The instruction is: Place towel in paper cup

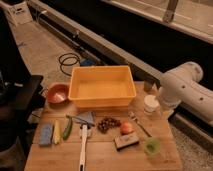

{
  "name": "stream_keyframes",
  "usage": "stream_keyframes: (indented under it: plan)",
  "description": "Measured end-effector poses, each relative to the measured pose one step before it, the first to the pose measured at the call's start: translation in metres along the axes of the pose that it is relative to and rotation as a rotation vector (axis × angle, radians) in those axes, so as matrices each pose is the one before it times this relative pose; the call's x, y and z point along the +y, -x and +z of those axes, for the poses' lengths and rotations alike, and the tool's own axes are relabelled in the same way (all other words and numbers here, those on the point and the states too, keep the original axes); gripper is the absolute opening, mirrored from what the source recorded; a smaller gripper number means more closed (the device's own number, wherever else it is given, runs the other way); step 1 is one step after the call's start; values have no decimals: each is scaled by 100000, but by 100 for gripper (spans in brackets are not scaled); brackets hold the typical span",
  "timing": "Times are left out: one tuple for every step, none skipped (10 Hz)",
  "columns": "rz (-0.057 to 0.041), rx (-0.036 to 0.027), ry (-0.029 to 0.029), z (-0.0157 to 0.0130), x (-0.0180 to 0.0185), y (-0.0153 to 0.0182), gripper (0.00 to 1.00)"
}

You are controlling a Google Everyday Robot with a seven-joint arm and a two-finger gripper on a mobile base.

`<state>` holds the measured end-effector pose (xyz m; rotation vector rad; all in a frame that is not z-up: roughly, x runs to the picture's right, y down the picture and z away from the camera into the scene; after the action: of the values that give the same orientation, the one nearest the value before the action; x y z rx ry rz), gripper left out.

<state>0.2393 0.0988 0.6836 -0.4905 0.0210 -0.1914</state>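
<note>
A small grey-blue towel (86,118) lies crumpled on the wooden table (100,157), just in front of the yellow bin. A white paper cup (150,104) stands upright at the table's right side, to the right of the bin's front corner. My white arm (181,89) reaches in from the right, and its bulky links hang just beside and behind the paper cup. The gripper itself does not show; it is out of view past the arm's links. Nothing holds the towel.
A large yellow bin (102,87) fills the back of the table, with an orange bowl (57,93) to its left. In front lie a blue sponge (46,134), a green vegetable (67,128), a white-handled tool (83,148), grapes (107,123), a peach (127,128), a fork (140,124) and a green cup (152,146).
</note>
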Motion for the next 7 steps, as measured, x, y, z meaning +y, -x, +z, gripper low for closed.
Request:
stream_keyframes:
  plan:
    - [-5772, -884, -1164, -123, -320, 2400, 65]
    - [-7216, -1619, -1349, -42, -480, 2832, 65]
    - [-6898, -1891, -1072, -25, -322, 2359, 65]
    - [-8351, -2688, -1241, -164, -149, 2670, 65]
    - [-5085, -1952, -676, -110, -115, 1747, 65]
    - [-1952, -554, -244, -6, -29, 595, 65]
    - [17, 25, -20, 3, 4, -19, 65]
